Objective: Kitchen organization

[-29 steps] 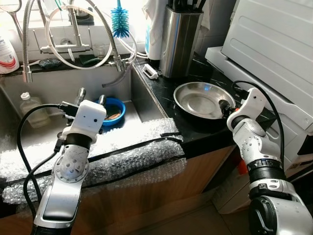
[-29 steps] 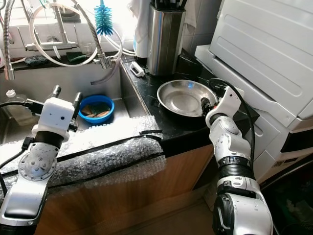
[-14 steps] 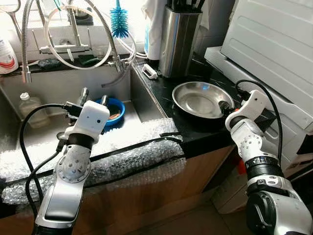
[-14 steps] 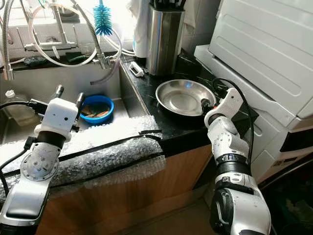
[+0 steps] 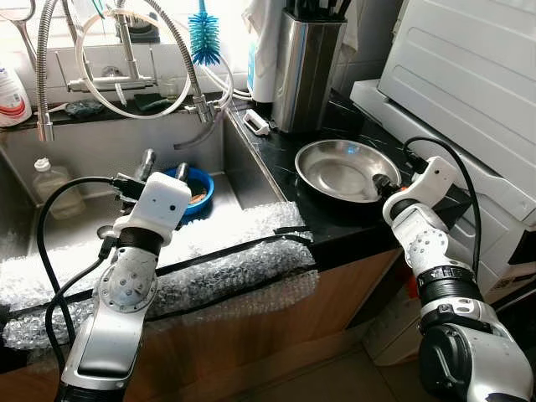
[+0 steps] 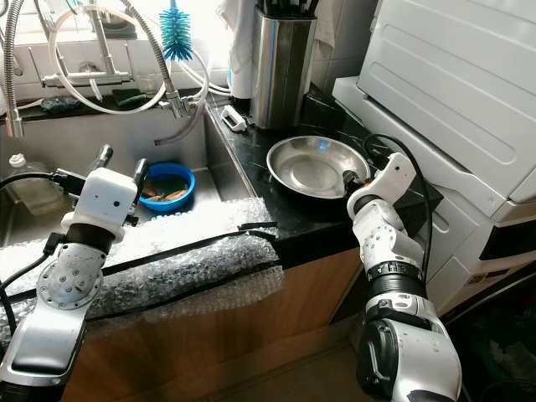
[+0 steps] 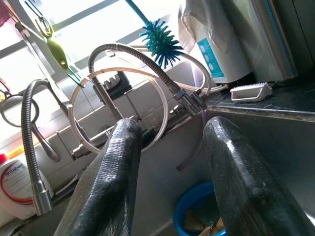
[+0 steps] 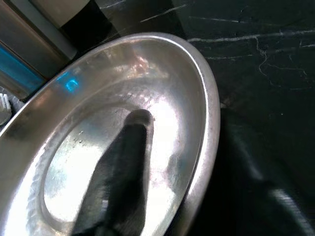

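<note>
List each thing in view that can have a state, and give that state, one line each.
steel bowl: upright on the black counter, empty, right gripper at its rim.
right gripper: one finger inside the bowl, the other under its rim.
left gripper: open, holding nothing, above the sink.
blue bowl: upright in the sink, food scraps inside.
plastic bottle: upright, capped, in the sink.

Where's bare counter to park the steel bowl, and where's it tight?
Bare black counter runs between the sink edge and the bowl, in front of the knife block and small brush. Tight: right of the bowl toward the white appliance, where the right gripper sits at the rim.
</note>
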`<state>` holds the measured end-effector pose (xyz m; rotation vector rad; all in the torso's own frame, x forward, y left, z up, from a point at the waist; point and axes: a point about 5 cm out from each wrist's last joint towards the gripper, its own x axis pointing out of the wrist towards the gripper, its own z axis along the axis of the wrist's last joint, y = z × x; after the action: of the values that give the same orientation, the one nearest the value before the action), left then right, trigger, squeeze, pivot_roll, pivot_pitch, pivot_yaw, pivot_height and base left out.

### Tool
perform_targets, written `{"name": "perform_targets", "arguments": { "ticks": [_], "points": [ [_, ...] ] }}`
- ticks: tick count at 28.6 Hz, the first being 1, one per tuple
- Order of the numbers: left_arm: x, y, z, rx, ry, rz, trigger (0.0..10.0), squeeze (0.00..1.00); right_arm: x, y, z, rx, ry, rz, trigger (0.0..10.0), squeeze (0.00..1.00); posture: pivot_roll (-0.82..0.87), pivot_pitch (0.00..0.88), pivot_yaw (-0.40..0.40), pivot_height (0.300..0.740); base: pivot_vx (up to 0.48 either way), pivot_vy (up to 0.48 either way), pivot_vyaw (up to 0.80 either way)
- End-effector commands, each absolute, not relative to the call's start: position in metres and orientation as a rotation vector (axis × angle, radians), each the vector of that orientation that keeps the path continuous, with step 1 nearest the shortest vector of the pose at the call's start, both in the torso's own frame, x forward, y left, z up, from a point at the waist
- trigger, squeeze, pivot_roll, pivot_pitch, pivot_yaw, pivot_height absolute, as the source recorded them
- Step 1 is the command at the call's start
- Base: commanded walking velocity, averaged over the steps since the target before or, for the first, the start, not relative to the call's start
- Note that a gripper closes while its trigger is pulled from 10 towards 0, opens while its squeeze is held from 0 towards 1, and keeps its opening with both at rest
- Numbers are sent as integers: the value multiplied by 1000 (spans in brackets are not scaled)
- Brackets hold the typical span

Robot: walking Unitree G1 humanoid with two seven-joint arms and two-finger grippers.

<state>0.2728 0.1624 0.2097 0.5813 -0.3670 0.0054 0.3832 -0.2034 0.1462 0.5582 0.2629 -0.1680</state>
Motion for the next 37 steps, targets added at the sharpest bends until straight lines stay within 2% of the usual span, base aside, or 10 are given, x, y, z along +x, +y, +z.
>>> {"name": "perform_targets", "arguments": {
  "ticks": [1,14,24,27,28,37],
  "points": [
    [274,159,212,602,-385,-11,10000,0,387,-203,154,568,241,-170,0,0,50,0,-92,740,0,0,0],
    [275,158,213,600,-390,-7,10000,0,388,-201,156,557,211,-153,0,0,46,0,-92,740,0,0,0],
    [277,161,219,581,-416,37,10000,0,388,-190,186,620,-80,-73,0,0,43,0,-89,740,0,0,0],
    [279,164,224,495,-415,65,10000,0,388,-181,193,659,-153,9,0,0,39,0,-89,740,0,0,0],
    [280,166,226,415,-403,74,10000,0,386,-173,195,634,-177,72,10000,0,38,0,-88,740,0,0,0],
    [283,172,241,-2,-390,20,10000,0,371,-150,204,530,-331,269,10000,0,37,0,-79,740,0,0,0]
  ]
}}
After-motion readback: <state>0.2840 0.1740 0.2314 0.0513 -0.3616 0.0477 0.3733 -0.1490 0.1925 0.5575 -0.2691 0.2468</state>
